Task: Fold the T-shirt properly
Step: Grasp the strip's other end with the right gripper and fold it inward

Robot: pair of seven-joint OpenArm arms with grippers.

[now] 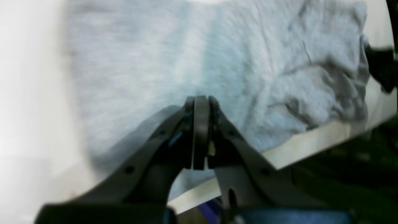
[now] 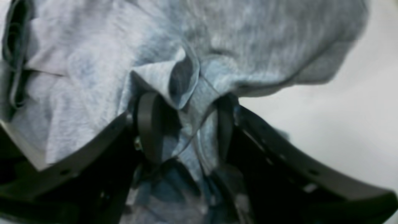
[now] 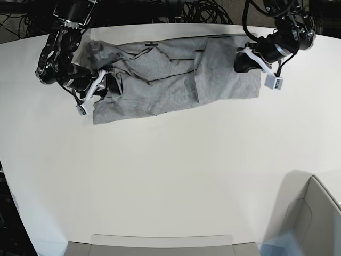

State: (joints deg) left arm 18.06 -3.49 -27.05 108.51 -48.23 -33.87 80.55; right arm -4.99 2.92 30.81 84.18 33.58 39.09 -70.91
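The heather-grey T-shirt (image 3: 170, 80) lies crumpled across the far part of the white table, plain side up. My left gripper (image 3: 241, 61) is over its right end. In the left wrist view this gripper (image 1: 201, 100) is shut, with no cloth seen between its fingers, and casts a shadow on the flat T-shirt (image 1: 140, 62). My right gripper (image 3: 105, 84) is at the bunched left end. In the right wrist view the gripper (image 2: 186, 100) stands open, a raised fold of the T-shirt (image 2: 264, 37) lying between its fingers (image 2: 149, 124), apart from the left one.
Black cables (image 3: 208, 10) hang behind the table's far edge. A grey box (image 3: 314, 213) stands at the near right corner, and a grey tray rim (image 3: 160, 240) lies along the front. The table's edge (image 1: 311, 144) runs close beside the left gripper.
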